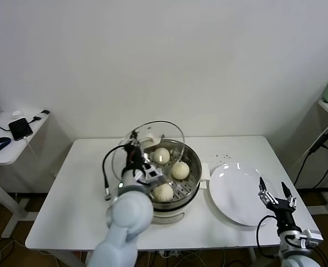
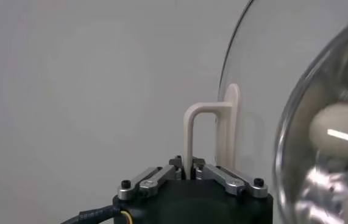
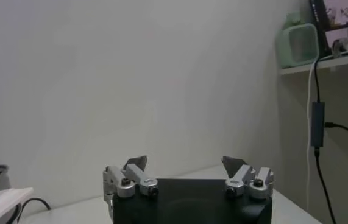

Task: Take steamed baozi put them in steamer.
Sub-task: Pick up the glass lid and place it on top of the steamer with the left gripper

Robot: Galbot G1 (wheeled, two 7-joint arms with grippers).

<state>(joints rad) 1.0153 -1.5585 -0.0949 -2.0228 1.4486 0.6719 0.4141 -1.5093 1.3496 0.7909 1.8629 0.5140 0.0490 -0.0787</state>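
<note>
Counting three small round cream-white dough buns (image 1: 172,169) inside the round shiny stainless-steel steamer pot (image 1: 193,178) — all sitting on its perforated tray, none on the plate. One bun is toward the back, one to the right, one at the front near the left arm. A fourth is not visible from the head camera; the arm and lid cover part of the tray.

One left gripper (image 1: 135,146) is above the steamer's left-rear rim, fingers clamped together on the cream handle (image 2: 213,131) of the round glass lid (image 1: 158,130). The lid is tilted up on edge, off the pot, over the back-left side. In the left wrist view the handle post runs straight down between the closed fingers, and the glass dome shows blurred bun shapes through it.

One flat white plate (image 1: 239,192) is just right of the steamer, bare, on the white table (image 1: 80,200).

One right gripper (image 1: 276,192) is parked at the table's near-right corner, beside the plate — fingers spread wide, nothing between them. The right wrist view confirms it.

The steamer is roughly mid-table on its white base.
</note>
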